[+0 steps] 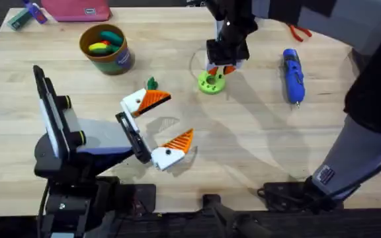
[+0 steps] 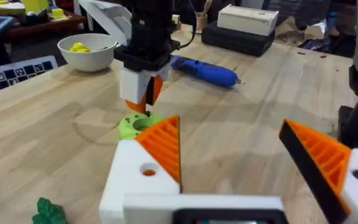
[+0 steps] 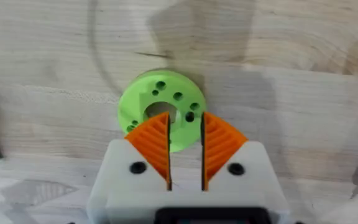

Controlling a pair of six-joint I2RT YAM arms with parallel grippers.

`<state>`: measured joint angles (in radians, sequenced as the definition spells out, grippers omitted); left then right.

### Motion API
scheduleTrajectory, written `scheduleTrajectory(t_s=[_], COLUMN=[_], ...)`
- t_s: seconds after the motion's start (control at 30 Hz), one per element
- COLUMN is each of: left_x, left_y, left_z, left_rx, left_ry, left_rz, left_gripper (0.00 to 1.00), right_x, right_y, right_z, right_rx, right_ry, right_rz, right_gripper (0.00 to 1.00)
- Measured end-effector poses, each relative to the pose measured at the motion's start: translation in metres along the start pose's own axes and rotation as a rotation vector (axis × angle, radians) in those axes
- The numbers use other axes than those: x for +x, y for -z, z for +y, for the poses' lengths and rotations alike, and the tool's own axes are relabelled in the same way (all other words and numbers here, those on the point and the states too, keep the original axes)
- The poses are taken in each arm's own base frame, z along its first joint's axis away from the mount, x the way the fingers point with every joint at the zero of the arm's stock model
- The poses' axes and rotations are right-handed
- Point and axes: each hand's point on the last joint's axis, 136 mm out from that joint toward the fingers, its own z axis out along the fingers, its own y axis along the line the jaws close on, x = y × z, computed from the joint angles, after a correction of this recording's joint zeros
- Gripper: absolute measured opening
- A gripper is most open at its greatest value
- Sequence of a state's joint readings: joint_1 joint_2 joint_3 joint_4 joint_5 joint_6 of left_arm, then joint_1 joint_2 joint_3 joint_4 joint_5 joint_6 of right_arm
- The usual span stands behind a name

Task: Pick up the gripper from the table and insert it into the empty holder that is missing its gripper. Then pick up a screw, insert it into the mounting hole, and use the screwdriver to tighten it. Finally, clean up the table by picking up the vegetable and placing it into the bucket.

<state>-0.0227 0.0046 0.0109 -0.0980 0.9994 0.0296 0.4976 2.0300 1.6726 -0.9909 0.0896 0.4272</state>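
The orange ribbed gripper [image 2: 161, 144] sits in the white holder [image 2: 132, 183] on my left arm's far finger [image 1: 152, 99]. Orange shows through that holder's mounting hole [image 2: 148, 170]. My left gripper [image 1: 164, 121] is wide open with nothing in it. My right gripper [image 3: 186, 121] hangs just over the green disc [image 3: 163, 102], open by a narrow gap. Whether the disc's dark spots are screws I cannot tell. The blue screwdriver [image 1: 293, 74] lies to the right. The dark-green vegetable [image 1: 152, 83] lies by the left arm's far finger. The teal bucket [image 1: 114, 61] stands at the back left.
Yellow, red and green toys fill the bucket. A pink pouch [image 1: 78, 8] lies at the table's back edge, and red pliers [image 1: 299, 31] at the back right. A white bowl [image 2: 89, 51] stands beyond the right gripper in the left wrist view.
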Motion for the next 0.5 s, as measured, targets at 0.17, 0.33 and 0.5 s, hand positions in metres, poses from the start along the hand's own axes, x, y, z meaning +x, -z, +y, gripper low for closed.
scheduleTrajectory(t_s=[0.17, 0.33, 0.5], left_x=[0.0001, 0.0000, 0.0001], left_y=[0.0000, 0.0000, 0.0000], left_z=[0.0000, 0.0000, 0.0000], left_rx=[0.000, 0.000, 0.000], left_ry=[0.000, 0.000, 0.000], left_rz=[0.000, 0.000, 0.000], left_gripper=[0.985, 0.985, 0.985], right_x=[0.0004, 0.0008, 0.0013], right_y=[-0.0001, 0.0000, -0.0001], right_z=[0.0007, 0.0014, 0.0021], right_rx=[0.000, 0.000, 0.000], right_ry=[0.002, 0.003, 0.005], right_rz=[0.000, 0.001, 0.001], right_gripper=[0.246, 0.238, 0.236])
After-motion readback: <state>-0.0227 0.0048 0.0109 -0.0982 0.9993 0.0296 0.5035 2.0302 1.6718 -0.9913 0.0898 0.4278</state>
